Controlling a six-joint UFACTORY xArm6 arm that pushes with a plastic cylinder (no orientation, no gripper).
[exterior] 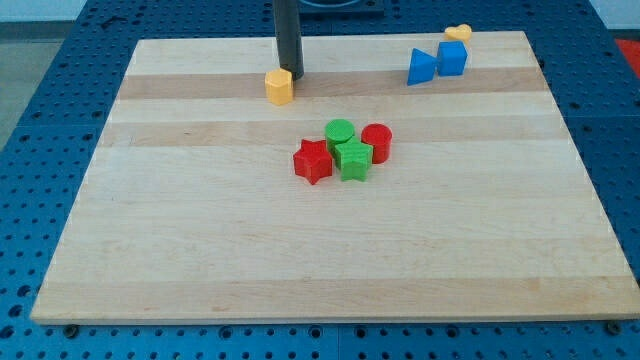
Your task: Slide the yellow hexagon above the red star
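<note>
- Where my tip (pixel 291 75) touches the yellow hexagon (pixel 280 87) at its far-right face, holding nothing.
- Hexagon: probably light, rigid, slides easily; red star (pixel 313 160) lies nearer.

We see my tip (pixel 292 75) touching the yellow hexagon (pixel 279 87) from the view's upper right, near the wooden board (pixel 200 250)'s top edge. The red star (pixel 313 161) lies well below, beside a green star (pixel 353 160).

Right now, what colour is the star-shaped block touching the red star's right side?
Green star, clearest in the camera view.
</note>
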